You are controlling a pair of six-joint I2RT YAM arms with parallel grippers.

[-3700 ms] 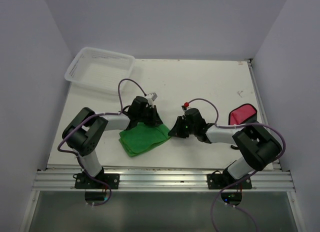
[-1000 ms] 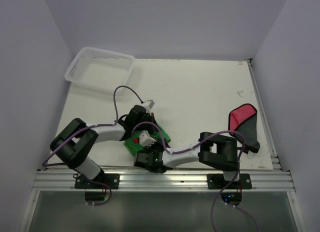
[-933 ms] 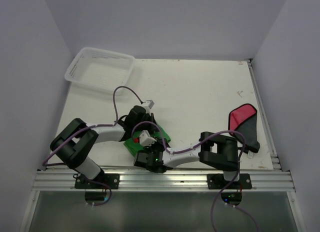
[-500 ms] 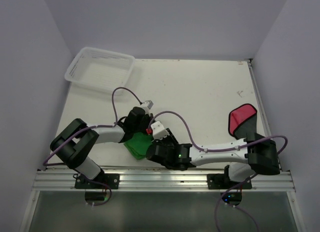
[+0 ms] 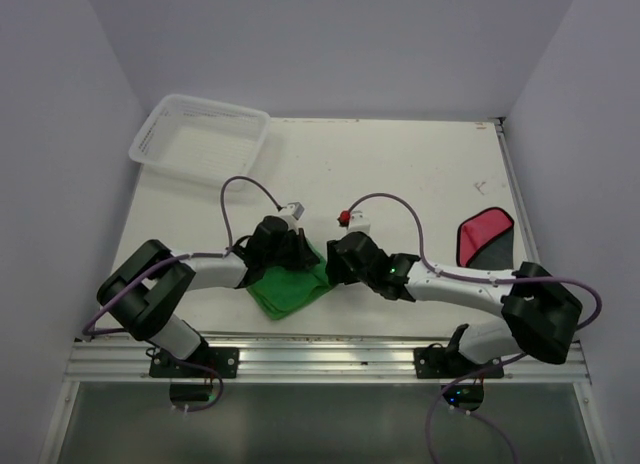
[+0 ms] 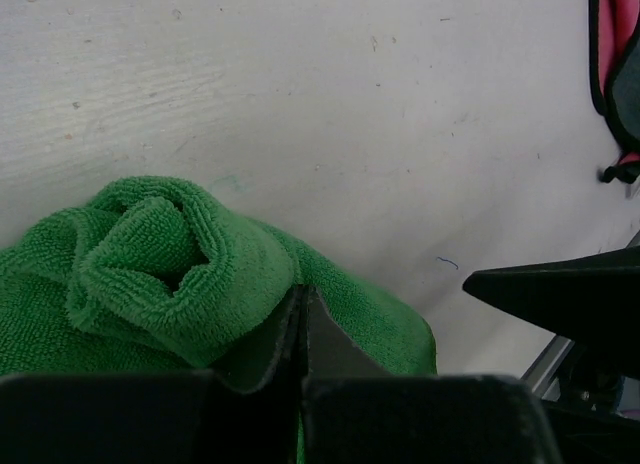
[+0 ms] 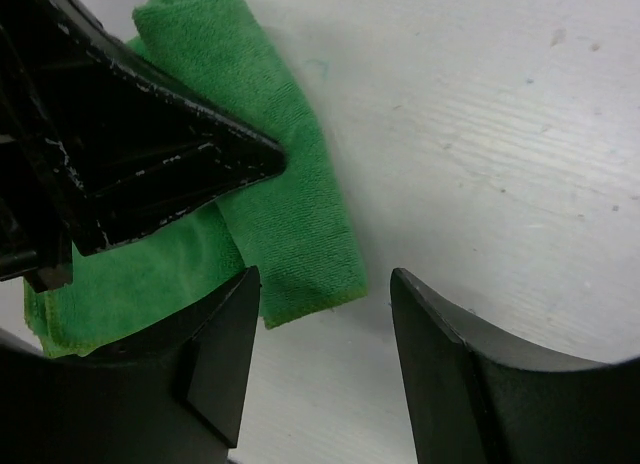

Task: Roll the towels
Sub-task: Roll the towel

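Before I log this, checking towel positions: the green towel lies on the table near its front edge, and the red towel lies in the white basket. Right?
No. The red towel lies on the table by its right edge, not in the white basket; the top external view shows it. The green towel is as stated.

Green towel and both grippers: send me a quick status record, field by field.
green towel: on the table, partly rolled, with a curled fold beside the left fingertips
left gripper: shut, tip on the green towel; cannot tell whether cloth is pinched
right gripper: open, at the green towel's right edge, holding nothing
red towel: near the table's right edge, dark underside partly showing, apart from both grippers
basket: far left corner
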